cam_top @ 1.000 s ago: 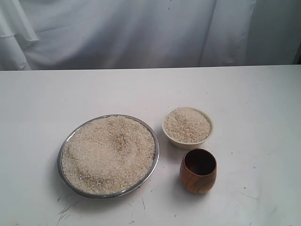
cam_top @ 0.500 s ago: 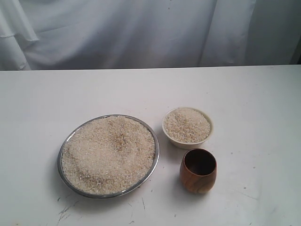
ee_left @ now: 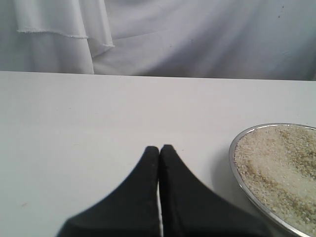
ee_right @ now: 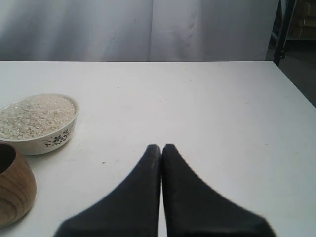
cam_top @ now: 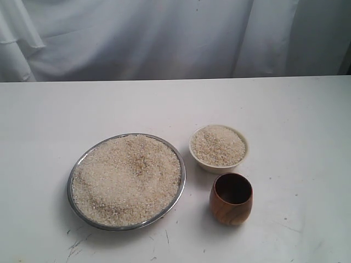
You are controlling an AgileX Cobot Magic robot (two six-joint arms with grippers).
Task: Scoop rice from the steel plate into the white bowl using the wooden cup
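The steel plate (cam_top: pixel 73 176) lies left of centre on the table, heaped with rice (cam_top: pixel 127 178). To its right sits the white bowl (cam_top: pixel 209 164), filled with rice. The wooden cup (cam_top: pixel 231 205) stands upright just in front of the bowl, empty and dark inside. Neither arm shows in the exterior view. My left gripper (ee_left: pixel 159 147) is shut and empty above bare table, with the plate's rim (ee_left: pixel 236 170) off to one side. My right gripper (ee_right: pixel 161 146) is shut and empty, apart from the bowl (ee_right: pixel 44 139) and the cup (ee_right: pixel 15 190).
A white table (cam_top: pixel 285 109) carries everything, backed by a pale cloth curtain (cam_top: pixel 164 38). In the right wrist view the table's side edge (ee_right: pixel 295 84) drops off to a dark floor, with a stand leg beyond.
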